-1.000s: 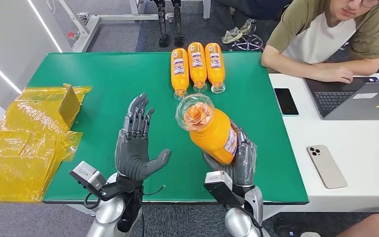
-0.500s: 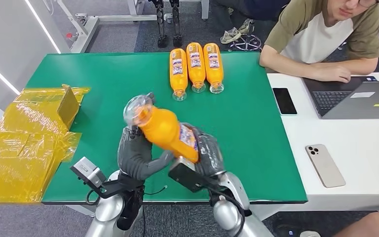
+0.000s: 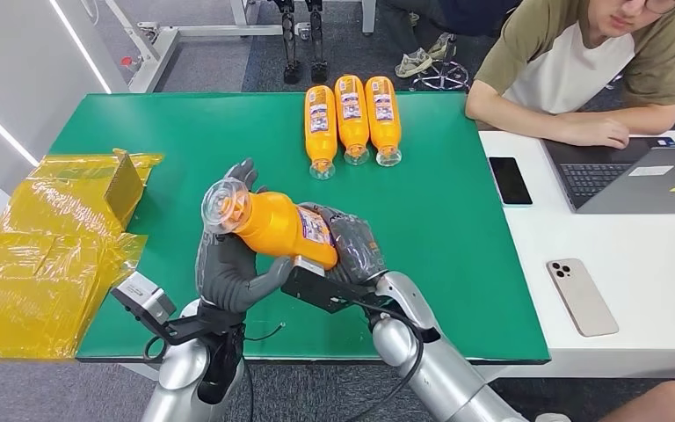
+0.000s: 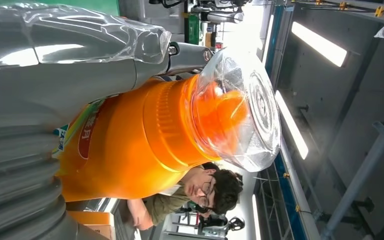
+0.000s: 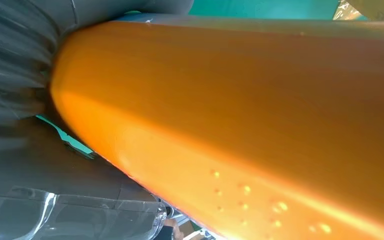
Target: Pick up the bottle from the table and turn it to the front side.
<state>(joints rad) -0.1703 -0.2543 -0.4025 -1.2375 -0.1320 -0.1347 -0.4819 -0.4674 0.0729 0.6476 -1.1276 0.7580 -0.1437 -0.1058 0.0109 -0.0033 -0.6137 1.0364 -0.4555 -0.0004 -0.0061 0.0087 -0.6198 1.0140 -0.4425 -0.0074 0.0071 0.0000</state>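
An orange bottle (image 3: 277, 224) with a clear domed cap (image 3: 222, 204) is held above the green table (image 3: 141, 132), tilted with its cap up and toward the left. My right hand (image 3: 352, 251) grips its lower body, and part of the label shows beside the fingers. My left hand (image 3: 228, 272) is spread open, palm facing inward, right under the bottle's neck end; whether it touches is unclear. The left wrist view shows the bottle (image 4: 145, 140) and its cap (image 4: 240, 105) close up. In the right wrist view, the orange body (image 5: 240, 110) lies against my right hand (image 5: 15, 65).
Three more orange bottles (image 3: 352, 119) lie side by side at the table's far edge. Crumpled yellow bags (image 3: 44, 246) cover the left side. On the right a person sits at a white table (image 3: 650, 290) with a laptop (image 3: 642, 176) and two phones (image 3: 510, 180) (image 3: 582, 296).
My right hand has carried the bottle leftward and tilted it, bringing it above my left hand. The left hand has stayed spread in place.
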